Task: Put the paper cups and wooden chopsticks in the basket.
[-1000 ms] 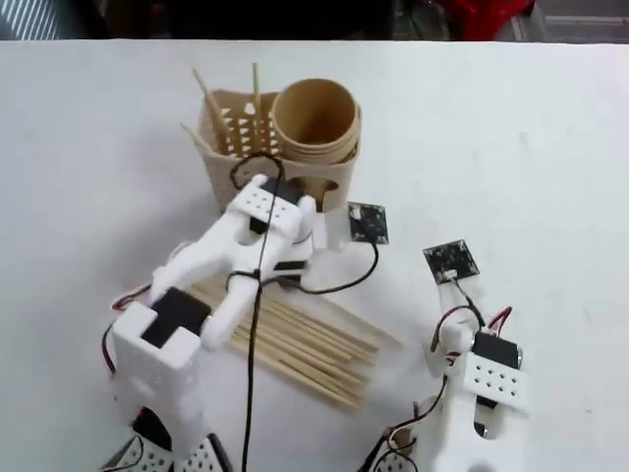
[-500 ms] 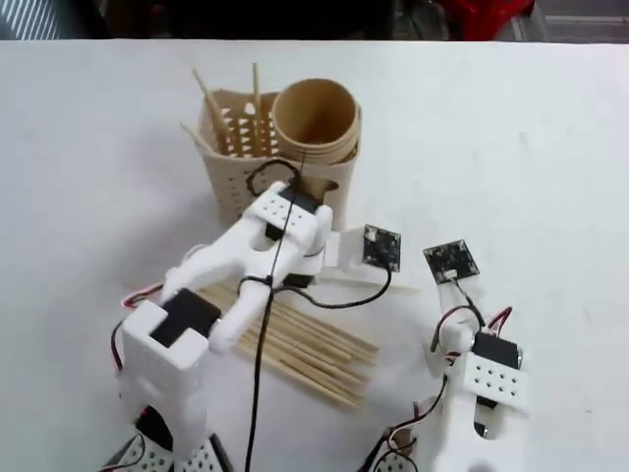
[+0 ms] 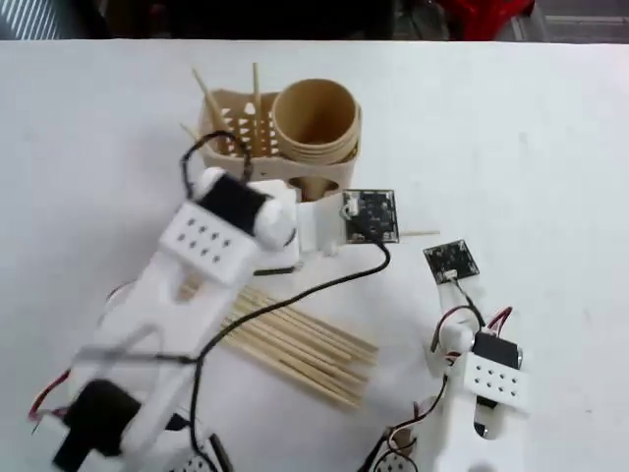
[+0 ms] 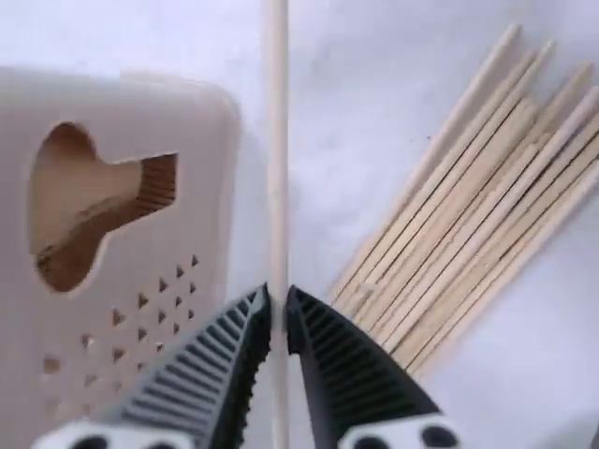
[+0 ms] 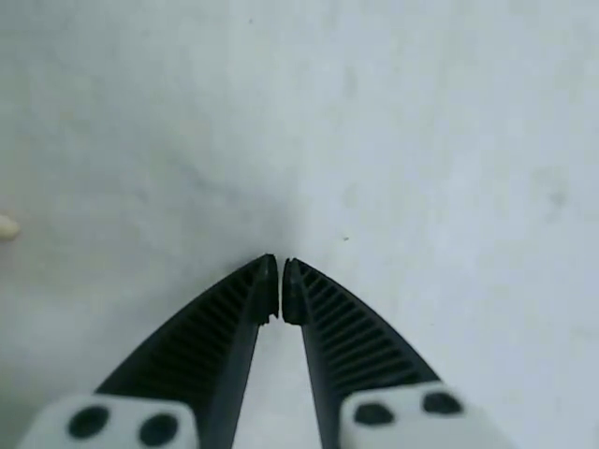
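- Chopstick transfer looks like the step in hand. High view: the white left arm (image 3: pixel 211 236) has lifted off the loose pile of pale wooden chopsticks (image 3: pixel 305 344) on the white table (image 3: pixel 531 147). It has swung up beside the beige perforated plastic basket (image 3: pixel 228 147). A single wooden chopstick (image 3: pixel 421 233) juts out past its wrist. The stacked brown paper cups (image 3: pixel 314 118) sit in the basket, with a few sticks upright next to them. The white right arm (image 3: pixel 486 379) has not shifted.
- Left wrist view: the black ribbed left gripper (image 4: pixel 278 301) is pinched narrow on the single wooden chopstick, which runs between the basket wall and the pile.
- Right wrist view: the black ribbed right gripper (image 5: pixel 281 281) has its jaws together, empty, over bare table.
- Judgement: one more stick is on its way, and many wooden chopsticks remain on the table.
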Robot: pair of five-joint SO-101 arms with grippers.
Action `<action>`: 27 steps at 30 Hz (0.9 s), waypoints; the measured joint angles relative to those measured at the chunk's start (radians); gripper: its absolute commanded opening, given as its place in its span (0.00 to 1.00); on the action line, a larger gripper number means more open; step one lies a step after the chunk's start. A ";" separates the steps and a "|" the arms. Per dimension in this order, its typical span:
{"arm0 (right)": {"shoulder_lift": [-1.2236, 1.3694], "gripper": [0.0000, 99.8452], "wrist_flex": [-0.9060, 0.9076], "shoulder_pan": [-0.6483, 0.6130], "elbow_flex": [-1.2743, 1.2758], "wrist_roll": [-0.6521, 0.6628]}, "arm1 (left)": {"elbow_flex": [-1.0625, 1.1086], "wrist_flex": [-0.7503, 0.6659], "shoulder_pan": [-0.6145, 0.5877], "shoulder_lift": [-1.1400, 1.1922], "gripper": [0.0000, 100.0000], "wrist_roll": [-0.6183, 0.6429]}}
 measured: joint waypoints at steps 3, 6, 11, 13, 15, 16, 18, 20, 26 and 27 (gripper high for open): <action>0.000 0.03 -0.012 0.000 0.009 0.000 | -0.025 0.046 0.000 -0.138 0.02 0.037; 0.000 0.03 -0.018 0.000 0.012 -0.002 | -0.127 0.081 -0.005 -0.229 0.02 0.103; 0.000 0.03 -0.018 0.000 0.012 0.000 | -0.388 0.092 -0.077 -0.238 0.02 0.249; 0.000 0.03 -0.018 0.000 0.012 0.000 | -0.483 0.066 -0.104 -0.216 0.02 0.325; 0.000 0.03 -0.018 0.000 0.012 0.000 | -0.548 0.008 -0.126 -0.190 0.02 0.400; 0.000 0.03 -0.018 0.000 0.012 0.000 | -0.565 -0.029 -0.133 -0.180 0.02 0.440; 0.000 0.03 -0.018 0.000 0.012 0.000 | -0.574 -0.117 -0.161 -0.164 0.02 0.528; 0.000 0.03 -0.018 0.000 0.012 0.000 | -0.557 -0.212 -0.193 -0.160 0.02 0.612; 0.000 0.03 -0.018 0.000 0.012 0.000 | -0.249 -0.562 -0.269 -0.192 0.02 0.772; 0.000 0.03 -0.018 0.000 0.012 0.000 | -0.167 -0.629 -0.270 -0.210 0.02 0.781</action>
